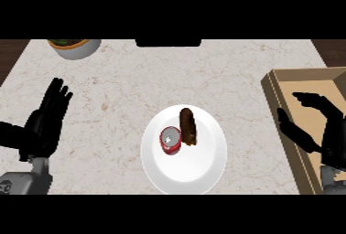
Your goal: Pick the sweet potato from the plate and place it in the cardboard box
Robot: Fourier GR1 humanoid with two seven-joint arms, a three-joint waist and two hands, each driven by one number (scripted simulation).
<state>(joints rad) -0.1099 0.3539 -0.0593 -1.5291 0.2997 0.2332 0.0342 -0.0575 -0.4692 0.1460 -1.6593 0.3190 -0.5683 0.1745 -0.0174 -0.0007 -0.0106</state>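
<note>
Cardboard box (287, 82) behind right hand (317, 132)

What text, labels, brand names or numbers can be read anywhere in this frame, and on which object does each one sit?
No text can be read.
The red can on the plate shows a grey top and red side; any print is too blurred to make out.
The sweet potato, cardboard box, bowl and counter show no lettering.
</note>
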